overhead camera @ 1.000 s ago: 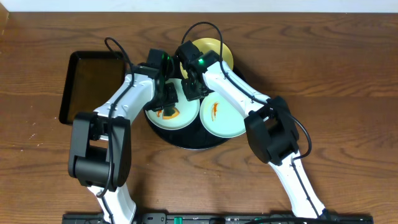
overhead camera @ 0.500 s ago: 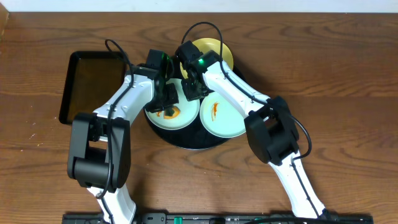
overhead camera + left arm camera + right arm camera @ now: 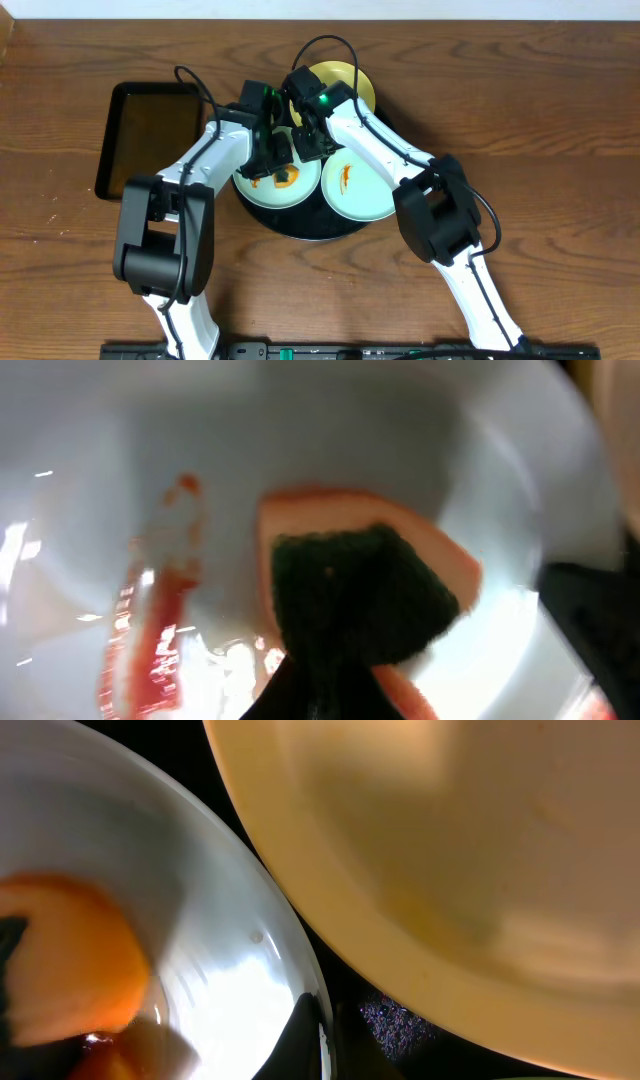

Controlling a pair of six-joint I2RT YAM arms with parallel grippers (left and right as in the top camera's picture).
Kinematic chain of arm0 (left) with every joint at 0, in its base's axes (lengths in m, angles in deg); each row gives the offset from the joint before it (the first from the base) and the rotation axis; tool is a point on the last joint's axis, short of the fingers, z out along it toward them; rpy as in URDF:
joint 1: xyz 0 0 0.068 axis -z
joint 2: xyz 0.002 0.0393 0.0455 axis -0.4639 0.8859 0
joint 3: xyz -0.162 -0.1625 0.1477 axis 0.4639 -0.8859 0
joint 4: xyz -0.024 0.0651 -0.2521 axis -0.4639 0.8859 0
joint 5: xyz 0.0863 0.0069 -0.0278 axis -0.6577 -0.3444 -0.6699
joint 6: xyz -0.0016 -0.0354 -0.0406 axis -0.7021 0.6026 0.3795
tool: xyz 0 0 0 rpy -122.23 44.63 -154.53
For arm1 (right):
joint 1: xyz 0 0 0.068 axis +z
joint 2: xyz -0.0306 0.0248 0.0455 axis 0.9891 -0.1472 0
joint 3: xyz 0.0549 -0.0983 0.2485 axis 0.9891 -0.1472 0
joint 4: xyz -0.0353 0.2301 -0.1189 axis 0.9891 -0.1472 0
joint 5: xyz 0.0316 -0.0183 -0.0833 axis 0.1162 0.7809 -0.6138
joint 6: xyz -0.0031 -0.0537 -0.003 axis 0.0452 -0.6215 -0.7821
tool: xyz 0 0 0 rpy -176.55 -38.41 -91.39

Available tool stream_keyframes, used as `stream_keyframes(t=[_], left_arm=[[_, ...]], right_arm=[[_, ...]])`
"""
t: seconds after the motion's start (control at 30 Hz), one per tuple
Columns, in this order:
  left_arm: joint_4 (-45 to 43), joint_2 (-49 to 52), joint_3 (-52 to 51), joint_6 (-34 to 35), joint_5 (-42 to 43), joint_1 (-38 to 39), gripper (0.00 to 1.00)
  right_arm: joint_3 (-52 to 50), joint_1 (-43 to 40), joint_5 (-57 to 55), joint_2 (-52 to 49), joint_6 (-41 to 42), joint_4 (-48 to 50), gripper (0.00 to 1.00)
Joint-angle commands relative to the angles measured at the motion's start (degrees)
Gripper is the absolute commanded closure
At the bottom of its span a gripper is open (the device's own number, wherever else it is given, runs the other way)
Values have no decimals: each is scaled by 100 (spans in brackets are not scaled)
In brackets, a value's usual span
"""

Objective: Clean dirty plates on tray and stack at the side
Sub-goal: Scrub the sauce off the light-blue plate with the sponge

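Plates: three, all on the round tray (image 3: pixel 305 228) at mid-table. The yellow plate (image 3: pixel 352 85) sits at the far side. The left mint plate (image 3: pixel 265 195) and the right mint plate (image 3: pixel 368 198) lie side by side, nearer the arm bases.

Your left arm reaches forward and inward, forearm slanting toward the tray, with the left gripper (image 3: pixel 276 160) pointing down over the left mint plate. It is clamped on a sponge (image 3: pixel 360 600), which presses into that plate's bowl. Your right arm bends at the elbow beside the tray and crosses the far corner of the right mint plate. The right gripper (image 3: pixel 308 142) is closed, its tip at the left mint plate's far rim, in the gap before the yellow plate. You cannot tell whether the rim is pinched.

The sponge has an orange body, a coarse dark green scouring face and rounded corners. The plates are glossy and shallow with raised rims, and they catch glare. A wet orange-red smear (image 3: pixel 150 650) streaks the bowl beside the sponge. The right mint plate carries a small orange streak (image 3: pixel 345 178). The round tray is black.

A rectangular tray (image 3: pixel 150 130) with a black rim lies on the wooden table (image 3: pixel 560 120), left of the round tray and apart from it. The right arm covers the yellow plate's near edge, and both grippers hide the left mint plate's far part.
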Motion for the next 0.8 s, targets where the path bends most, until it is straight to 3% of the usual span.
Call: stream_keyframes(t=[0.0,0.13,0.27,0.37,0.6,0.77], left_arm=[[343,216,-55,-380,-1759,-33,93],[450,214,-48,-428,-3303,-33,93],[463,46,184,-527,-3591,-31,93],[428,-319,223,-527,-3209,-26,93],[181,-603,170,-525,-651,-26,92],[-356,-138,26,-9,-365,-26,93]], right_arm=[[-184,22,46,-190,105,-87,99],[-181,22,46,-190,105,-92,99],[-181,22,46,-190,105,-92,99],[-184,24,46,-190,105,-92,99],[-184,24,48,-190,105,-87,99],[-181,24,48,-190,105,-92,99]])
